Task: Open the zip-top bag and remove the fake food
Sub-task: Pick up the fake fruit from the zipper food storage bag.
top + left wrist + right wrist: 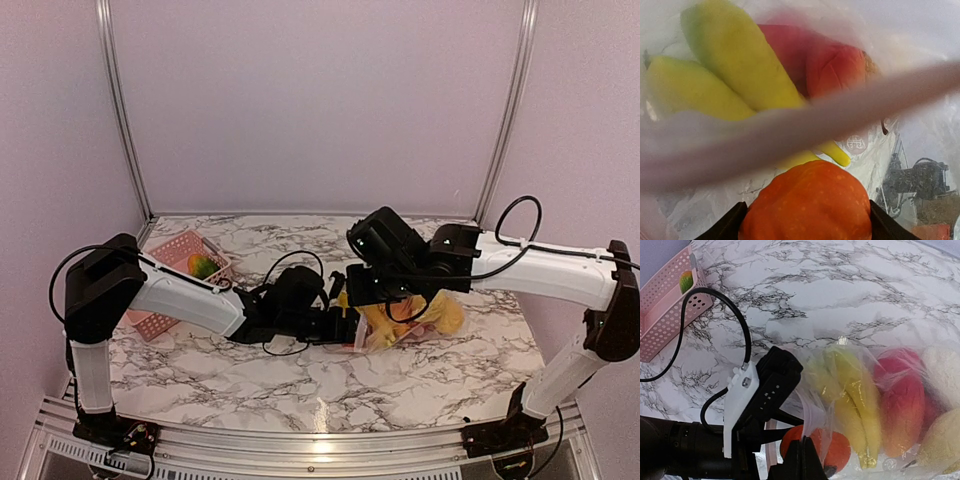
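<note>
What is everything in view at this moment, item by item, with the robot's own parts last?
table: one, white marble with grey veins, under everything
basket: one, pink, back left of the table
loose fruit: one, green and orange-yellow, inside the basket
bag: one, clear plastic, right of the table's centre
bananas: at least two, yellow, inside the bag
red fruit: one, red-pink, inside the bag beside the bananas
pale pieces: two, whitish and yellowish, in the bag past the red fruit; too blurred to name
orange fruit: one, orange, between the left gripper's fingers
left gripper: one, black, gripping the orange fruit
right gripper: one, black, shut, apparently pinching the bag's edge
</note>
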{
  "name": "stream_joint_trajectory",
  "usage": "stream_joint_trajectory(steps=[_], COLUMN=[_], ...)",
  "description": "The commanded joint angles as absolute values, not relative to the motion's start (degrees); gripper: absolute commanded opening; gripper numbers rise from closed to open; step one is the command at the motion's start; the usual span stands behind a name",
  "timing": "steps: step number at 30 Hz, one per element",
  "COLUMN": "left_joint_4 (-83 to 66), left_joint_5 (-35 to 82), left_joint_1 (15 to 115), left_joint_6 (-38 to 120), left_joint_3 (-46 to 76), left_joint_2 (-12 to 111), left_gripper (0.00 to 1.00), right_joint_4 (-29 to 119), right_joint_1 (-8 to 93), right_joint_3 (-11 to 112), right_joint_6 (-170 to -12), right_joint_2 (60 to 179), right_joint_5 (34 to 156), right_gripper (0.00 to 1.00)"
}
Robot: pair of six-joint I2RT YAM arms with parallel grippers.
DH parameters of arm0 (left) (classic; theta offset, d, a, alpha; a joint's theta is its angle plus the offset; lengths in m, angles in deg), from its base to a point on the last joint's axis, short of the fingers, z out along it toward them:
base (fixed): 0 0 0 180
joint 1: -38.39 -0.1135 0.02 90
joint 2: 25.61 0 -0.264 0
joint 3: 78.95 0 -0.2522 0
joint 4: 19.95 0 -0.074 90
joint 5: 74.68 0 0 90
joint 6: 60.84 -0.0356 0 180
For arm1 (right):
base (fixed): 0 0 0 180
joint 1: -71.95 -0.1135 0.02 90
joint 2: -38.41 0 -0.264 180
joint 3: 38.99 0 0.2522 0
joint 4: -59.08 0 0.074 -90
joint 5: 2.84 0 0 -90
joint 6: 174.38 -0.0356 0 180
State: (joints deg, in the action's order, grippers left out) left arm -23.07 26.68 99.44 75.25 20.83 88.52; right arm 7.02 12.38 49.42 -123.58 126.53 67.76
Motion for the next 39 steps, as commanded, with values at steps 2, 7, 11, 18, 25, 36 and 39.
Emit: stream_joint_trajectory(steps=[2,7,11,18,25,36,39], left_joint_4=[-25.3,-27.9,-31.4,-32.6,-30.4,-9.4,-2.5], left_joint_5=[24.8,24.7,26.3,26.8,24.6,9.1,3.5], left_joint_1=[98.6,98.3,97.6,96.7,95.1,86.4,82.6], left_joint_6=[76.0,76.3,78.2,78.8,78.4,76.1,75.8], left_joint_3=[23.9,26.5,29.3,33.0,37.6,39.4,39.0], left_joint_2=[84.7,82.4,80.9,76.8,69.7,54.1,50.4], left_gripper=[0.57,0.57,0.57,0.57,0.57,0.59,0.59], right_joint_4=[5.4,5.8,6.3,7.6,8.0,8.1,8.2], right_joint_1=[12.1,12.1,12.1,12.1,12.1,12.1,12.1], right_joint_3=[47.4,46.1,45.5,45.0,47.3,49.4,49.5], right_joint_6=[-124.5,-124.8,-124.8,-125.4,-124.4,-122.6,-122.2], right_joint_2=[123.6,123.1,123.2,123.0,123.5,122.8,122.1], right_joint_5=[66.0,66.2,65.9,64.9,64.3,63.7,63.6], right_gripper=[0.0,0.0,0.0,0.0,0.0,0.0,0.0])
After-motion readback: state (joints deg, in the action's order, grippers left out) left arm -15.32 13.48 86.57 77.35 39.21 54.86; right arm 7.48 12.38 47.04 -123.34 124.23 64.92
